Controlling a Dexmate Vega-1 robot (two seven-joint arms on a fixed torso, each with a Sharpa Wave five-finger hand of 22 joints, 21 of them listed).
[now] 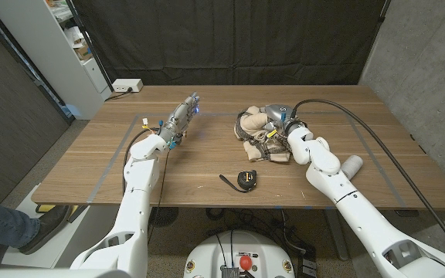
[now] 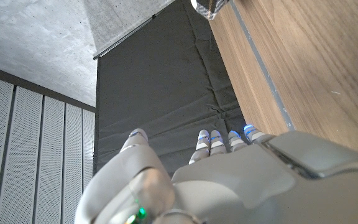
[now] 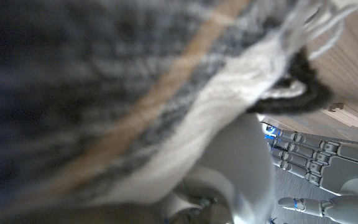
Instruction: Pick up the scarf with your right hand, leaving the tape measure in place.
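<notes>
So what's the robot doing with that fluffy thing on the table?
The robot's right hand is on a bunched-up scarf on the wooden table, and in the right wrist view the cloth is pressed right up against the camera. Whether the fingers have closed on it can't be told. A black tape measure lies apart from the scarf, nearer the robot, untouched. The left hand is stretched out over the table, holding nothing.

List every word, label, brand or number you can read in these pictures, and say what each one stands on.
None can be read.
Tape measure: any marking on its case is too small to make out.
Scarf: woven stripes, no lettering; the right hand is on it.
Left hand: blue lights, no text.
Shelf items at the back left: too blurred.
</notes>
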